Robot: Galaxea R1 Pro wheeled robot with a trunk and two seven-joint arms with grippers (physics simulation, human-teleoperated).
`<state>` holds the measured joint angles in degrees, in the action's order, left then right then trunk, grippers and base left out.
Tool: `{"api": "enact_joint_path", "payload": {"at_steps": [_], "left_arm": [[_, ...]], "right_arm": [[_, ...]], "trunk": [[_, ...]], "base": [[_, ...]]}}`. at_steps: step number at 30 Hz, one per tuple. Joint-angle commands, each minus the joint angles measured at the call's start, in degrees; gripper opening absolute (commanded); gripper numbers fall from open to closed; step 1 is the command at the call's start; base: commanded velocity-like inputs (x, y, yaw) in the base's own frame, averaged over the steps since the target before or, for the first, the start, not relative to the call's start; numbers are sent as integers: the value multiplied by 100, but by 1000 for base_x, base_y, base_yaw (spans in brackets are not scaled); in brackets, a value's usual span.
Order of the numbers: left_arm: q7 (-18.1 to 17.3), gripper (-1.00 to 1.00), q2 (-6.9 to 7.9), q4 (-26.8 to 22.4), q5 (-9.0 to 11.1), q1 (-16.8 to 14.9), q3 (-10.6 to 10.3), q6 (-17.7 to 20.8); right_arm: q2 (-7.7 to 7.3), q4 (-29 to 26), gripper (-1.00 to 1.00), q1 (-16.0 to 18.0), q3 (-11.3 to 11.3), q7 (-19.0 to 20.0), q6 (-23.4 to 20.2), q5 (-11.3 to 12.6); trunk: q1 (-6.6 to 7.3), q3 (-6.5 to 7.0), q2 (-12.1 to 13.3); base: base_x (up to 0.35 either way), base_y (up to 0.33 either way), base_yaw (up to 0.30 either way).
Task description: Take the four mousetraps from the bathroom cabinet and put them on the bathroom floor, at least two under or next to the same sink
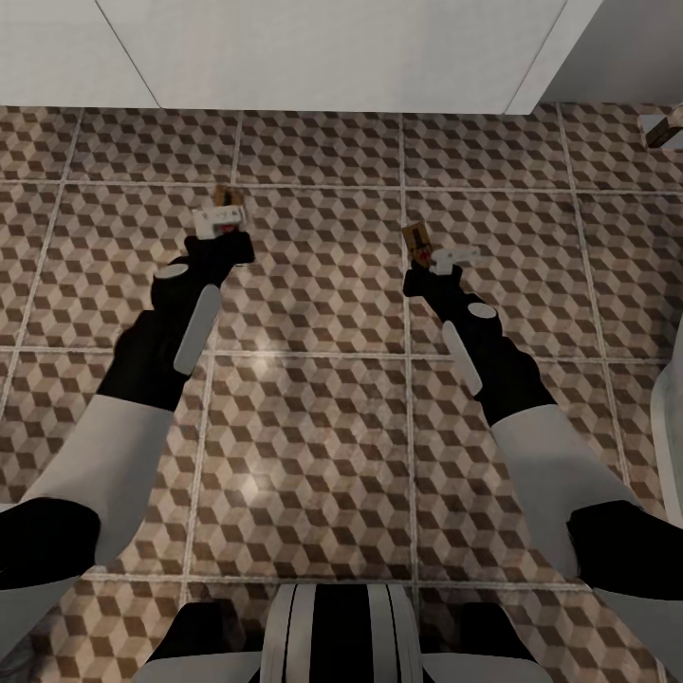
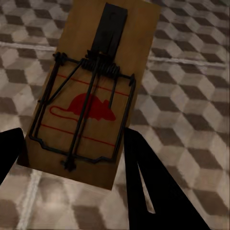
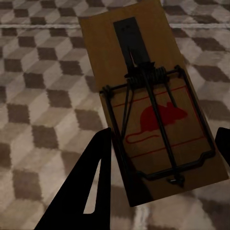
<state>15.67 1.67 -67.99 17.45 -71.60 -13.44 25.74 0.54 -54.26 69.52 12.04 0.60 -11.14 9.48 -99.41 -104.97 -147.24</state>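
Both arms are reaching out over the floor [image 1: 313, 285], each gripper pinching a trap. The left gripper [image 1: 220, 226] is clamping its dark fingers [image 2: 158, 191] against the long sides of the left trap [image 2: 86, 91], held above the tiles with its red mouse print and wire spring facing the wrist camera; in the head view only a sliver of that board [image 1: 225, 196] is peeking past the white gripper body. The right gripper [image 1: 438, 258] is likewise closing on the right trap [image 3: 148, 105], one finger [image 3: 91, 187] showing in full and the other cut off at the frame edge; from the head the board [image 1: 417, 239] is appearing tilted, its red spot just visible. Whether either board is touching the tiles is hard to tell. The white vanity [image 1: 313, 52] is running along the far edge of the head view, its top cut off, well ahead of both grippers, with bare patterned tile between. A small tan object [image 1: 664, 128] at the far right edge is too cropped to identify, and a white curved edge [image 1: 669, 427] is intruding at the right. Open tile is lying around both grippers on all sides.
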Motion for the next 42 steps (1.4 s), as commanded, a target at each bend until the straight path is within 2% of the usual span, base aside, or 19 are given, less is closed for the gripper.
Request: {"api": "enact_joint_path", "payload": {"at_steps": [1,12,25,35,42], "left_arm": [[59,-100,14,-91,49,-3,-23,22],[59,-100,64,-254,52,4,-33,28],[66,-100,64,-259,57,108,-29,27],[68,-100,62,-289,56,129,-35,27],[68,-100,56,-198,65,133,-36,27]], "right_arm": [[-7,-6,-100,1,0,15,-22,55],[-51,-112,-100,-8,18,3,373,40],[-108,-112,-100,-36,18,1,384,37],[-159,-112,-100,-51,18,-2,386,37],[-151,-65,-100,-53,18,-20,206,29]], "trunk": [[1,-3,-1],[1,-3,-1],[1,-3,-1],[1,-3,-1],[1,-3,-1]], "base": [[0,0,0],[92,0,0],[183,0,0],[59,0,0],[218,0,0]]}}
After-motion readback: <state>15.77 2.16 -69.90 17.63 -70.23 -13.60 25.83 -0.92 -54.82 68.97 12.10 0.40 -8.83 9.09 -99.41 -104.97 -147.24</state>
